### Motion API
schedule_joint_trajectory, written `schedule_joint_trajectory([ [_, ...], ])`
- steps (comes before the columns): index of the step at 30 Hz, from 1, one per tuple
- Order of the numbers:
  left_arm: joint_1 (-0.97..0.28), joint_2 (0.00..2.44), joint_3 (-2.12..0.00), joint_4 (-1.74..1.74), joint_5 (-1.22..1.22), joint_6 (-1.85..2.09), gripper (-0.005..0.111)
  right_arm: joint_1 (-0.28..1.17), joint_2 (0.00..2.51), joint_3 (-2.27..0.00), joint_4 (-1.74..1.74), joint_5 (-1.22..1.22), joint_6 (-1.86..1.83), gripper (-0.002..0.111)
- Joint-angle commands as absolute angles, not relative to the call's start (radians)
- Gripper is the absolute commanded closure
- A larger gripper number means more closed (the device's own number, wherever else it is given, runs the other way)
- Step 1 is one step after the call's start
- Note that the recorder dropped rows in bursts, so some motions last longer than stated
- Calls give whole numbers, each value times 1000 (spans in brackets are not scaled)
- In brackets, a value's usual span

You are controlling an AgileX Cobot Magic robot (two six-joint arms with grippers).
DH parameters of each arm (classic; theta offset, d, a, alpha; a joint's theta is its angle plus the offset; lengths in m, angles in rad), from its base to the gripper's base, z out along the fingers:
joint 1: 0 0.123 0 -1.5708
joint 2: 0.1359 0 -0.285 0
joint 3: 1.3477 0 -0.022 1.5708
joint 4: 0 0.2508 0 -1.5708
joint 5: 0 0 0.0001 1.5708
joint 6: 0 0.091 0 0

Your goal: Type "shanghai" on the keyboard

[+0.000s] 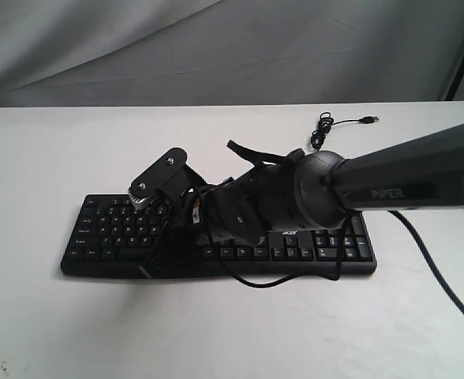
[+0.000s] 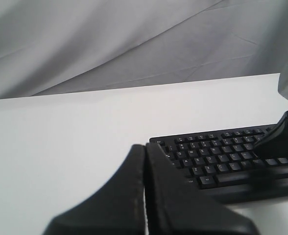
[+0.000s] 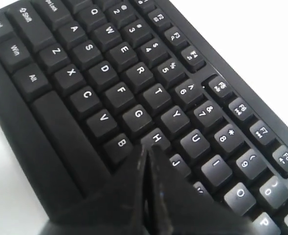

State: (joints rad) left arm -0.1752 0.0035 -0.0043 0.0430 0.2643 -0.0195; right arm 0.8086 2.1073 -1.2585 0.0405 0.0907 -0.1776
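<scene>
Shanghai by remote: the black keyboard (image 1: 114,229) lies flat across the middle of the white table (image 1: 43,332), its cable (image 1: 324,130) coiled behind it, as I work the two arms from afar. No screen shows, so I cannot tell which letters of "shanghai" are in. With the tip at H, I judge this to be either the second or the sixth letter, leaving at least "ai", perhaps "anghai", to come. My right gripper (image 3: 146,154), reaching across from the right, has its jaws pressed together into one point and holds nothing. That point sits on or just above the H key (image 3: 156,138); whether it presses the key I cannot tell. My left gripper (image 2: 145,149) is likewise closed and empty, hanging above bare table off the keyboard's left end, near but apart
</scene>
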Motion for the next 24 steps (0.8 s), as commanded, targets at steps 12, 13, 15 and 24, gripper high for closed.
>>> schedule_joint_trajectory([
  [12,-179,0,0,44,259,-22,107,798,2133,-1253,55,48,-183,108],
  [13,-179,0,0,44,259,-22,107,798,2130,-1253,55,48,-183,108],
  [15,-179,0,0,44,259,-22,107,796,2130,-1263,55,63,-183,108],
  [24,-179,0,0,44,259,-22,107,796,2137,-1276,55,83,-183,108],
])
